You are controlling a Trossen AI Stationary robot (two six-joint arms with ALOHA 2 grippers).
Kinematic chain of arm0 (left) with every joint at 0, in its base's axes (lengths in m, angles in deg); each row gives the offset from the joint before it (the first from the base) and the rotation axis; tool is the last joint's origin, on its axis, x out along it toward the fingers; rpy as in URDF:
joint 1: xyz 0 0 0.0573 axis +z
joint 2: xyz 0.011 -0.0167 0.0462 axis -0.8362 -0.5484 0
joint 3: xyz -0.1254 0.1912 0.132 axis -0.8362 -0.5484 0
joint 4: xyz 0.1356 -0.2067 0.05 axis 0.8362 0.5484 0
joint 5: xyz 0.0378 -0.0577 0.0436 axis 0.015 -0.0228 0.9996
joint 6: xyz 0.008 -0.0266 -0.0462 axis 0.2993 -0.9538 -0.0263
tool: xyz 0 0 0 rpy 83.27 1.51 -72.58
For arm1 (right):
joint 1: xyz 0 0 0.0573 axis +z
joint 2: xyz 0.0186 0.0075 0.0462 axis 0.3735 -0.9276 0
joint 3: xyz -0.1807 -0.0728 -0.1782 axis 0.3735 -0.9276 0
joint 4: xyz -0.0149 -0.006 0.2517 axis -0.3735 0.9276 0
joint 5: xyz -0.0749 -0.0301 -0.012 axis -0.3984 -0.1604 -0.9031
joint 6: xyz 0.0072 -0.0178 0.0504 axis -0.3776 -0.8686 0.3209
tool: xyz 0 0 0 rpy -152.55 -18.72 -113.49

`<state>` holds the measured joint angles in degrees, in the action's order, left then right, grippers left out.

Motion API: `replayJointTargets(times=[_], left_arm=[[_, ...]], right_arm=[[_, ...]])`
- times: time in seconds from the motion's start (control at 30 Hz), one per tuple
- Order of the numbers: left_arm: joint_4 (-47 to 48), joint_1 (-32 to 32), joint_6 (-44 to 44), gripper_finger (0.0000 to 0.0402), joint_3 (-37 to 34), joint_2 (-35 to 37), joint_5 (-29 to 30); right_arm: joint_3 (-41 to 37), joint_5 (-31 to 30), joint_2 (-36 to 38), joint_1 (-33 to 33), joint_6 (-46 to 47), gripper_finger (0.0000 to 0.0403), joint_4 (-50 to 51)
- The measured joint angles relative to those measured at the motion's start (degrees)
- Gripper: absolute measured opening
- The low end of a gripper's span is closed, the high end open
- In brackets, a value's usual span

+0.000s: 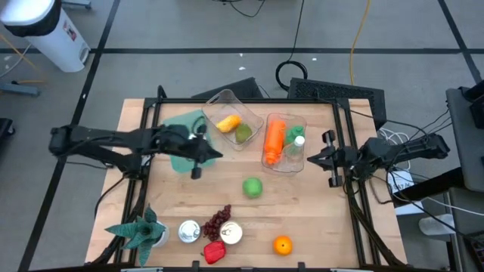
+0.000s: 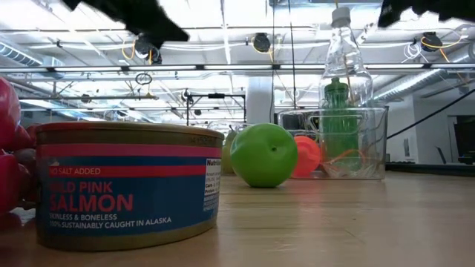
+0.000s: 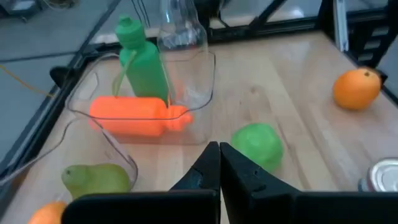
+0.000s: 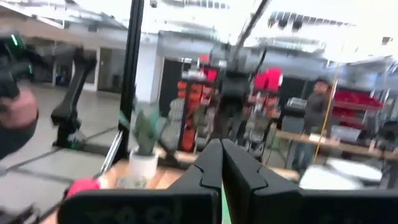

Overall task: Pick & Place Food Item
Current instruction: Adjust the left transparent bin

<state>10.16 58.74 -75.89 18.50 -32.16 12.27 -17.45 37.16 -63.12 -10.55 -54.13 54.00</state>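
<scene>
With a yellow fruit and green pear already in one clear plastic bin, the round green apple lies unpicked on the wooden surface just ahead of the left hand, whose fingers are pressed together and empty, so its pick and placement remain.

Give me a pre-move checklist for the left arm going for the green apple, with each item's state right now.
1. Left gripper empty: ok, nothing between its fingers.
2. Left gripper open for a grasp: not ok, it is shut.
3. Green apple free to approach: ok, it sits alone on the bare wooden table, apart from the clear bins.
4. Gripper lined up with the apple: not ok, in the high view it hovers up and left of it, near the bin holding the pear.
5. Right gripper out of the way: ok, it is shut at the table's right edge.
</scene>
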Motion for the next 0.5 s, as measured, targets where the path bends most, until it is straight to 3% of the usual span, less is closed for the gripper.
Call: replayJointTargets(times=[0.1,0.27,0.4,0.5], left_arm=[[-5.6,0.0,-2.4,0.0004,-7.3,5.6,0.1],[-10.1,0.0,-3.6,0.0003,-13.2,10.6,0.2],[-10.1,0.0,-3.3,0.0006,-13.8,11.0,0.2],[-10.7,0.0,-2.8,0.0016,-13.8,11.0,0.2]], right_arm=[[5.9,-1.1,-0.4,0.0,-2.3,0.0,2.9],[21.5,-6.1,-6.1,-0.1,-7.3,0.0,15.4],[37.7,-11.7,-16.9,-1.4,-8.9,0.0,28.2],[50.7,-11.9,-28.2,-4.3,-8.7,0.0,39.7]])
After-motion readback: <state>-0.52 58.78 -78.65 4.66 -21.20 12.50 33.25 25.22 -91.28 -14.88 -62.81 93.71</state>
